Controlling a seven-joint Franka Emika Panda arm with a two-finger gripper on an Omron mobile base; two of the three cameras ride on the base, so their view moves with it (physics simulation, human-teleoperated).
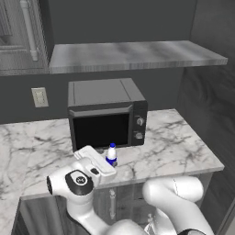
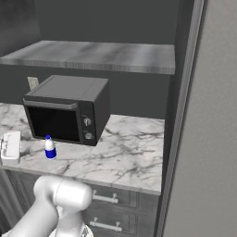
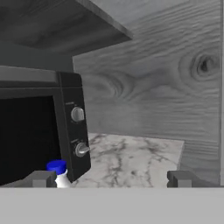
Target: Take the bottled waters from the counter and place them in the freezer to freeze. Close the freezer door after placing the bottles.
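While our arm bends low before the bench, our hand faces level toward the microwave, fingers spread wide and released; the blue-capped bottle stands upright just before the microwave door.

Glossy white arm, dark joint caps.

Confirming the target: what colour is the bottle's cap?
Blue, on the bottle; clearest in the hand view.

bottle on counter, before microwave (under shelf)
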